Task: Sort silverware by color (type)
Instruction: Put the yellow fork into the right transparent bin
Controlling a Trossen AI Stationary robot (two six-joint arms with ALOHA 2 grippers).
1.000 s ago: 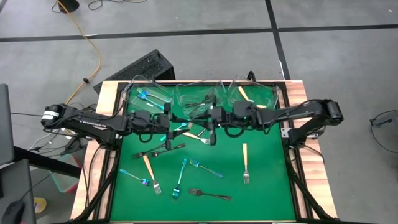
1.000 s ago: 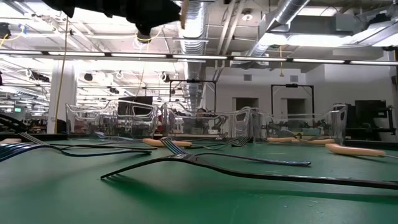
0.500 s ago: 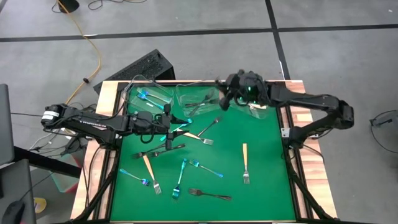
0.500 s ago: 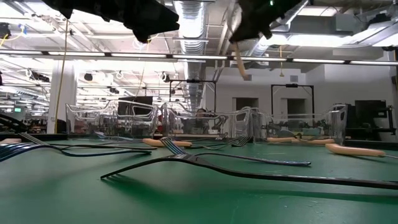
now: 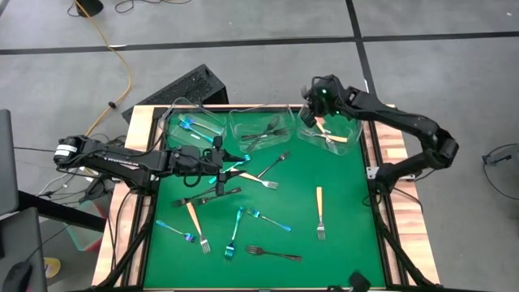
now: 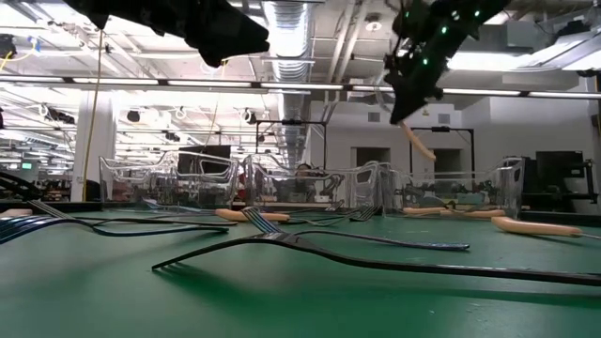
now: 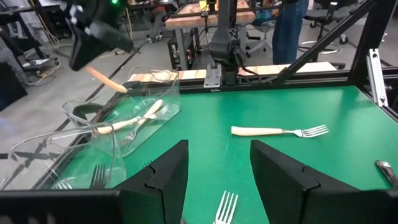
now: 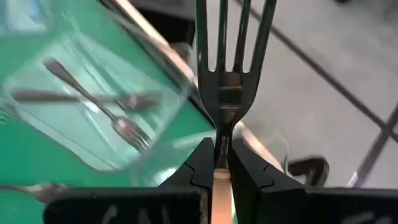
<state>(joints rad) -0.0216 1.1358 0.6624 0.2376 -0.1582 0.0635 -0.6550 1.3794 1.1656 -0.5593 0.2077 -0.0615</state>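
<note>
Cream-handled fork was pinched in the right gripper, jaws clamped on the neck where handle meets tines; tines stuck out straight past the fingertips, cream handle ran back between the fingers. In the high view the right gripper hung over the right clear tub at about 1 o'clock on the green mat. In the low view the fork's handle dangled below the gripper, well above the tubs.

Two more cream-handled forks lay inside that tub. Middle tub held dark forks; left tub held blue-teal ones.

Left gripper hovered at about 10 o'clock on the mat, fingers spread apart, grasping nothing. Loose forks lay on the mat: a cream one at 4 o'clock, a dark one at 6, blue-teal ones near 7.

The forks under the left gripper were partly hidden by the arm, their colours hard to sort. Left arm carried white lettering, too small to read.
</note>
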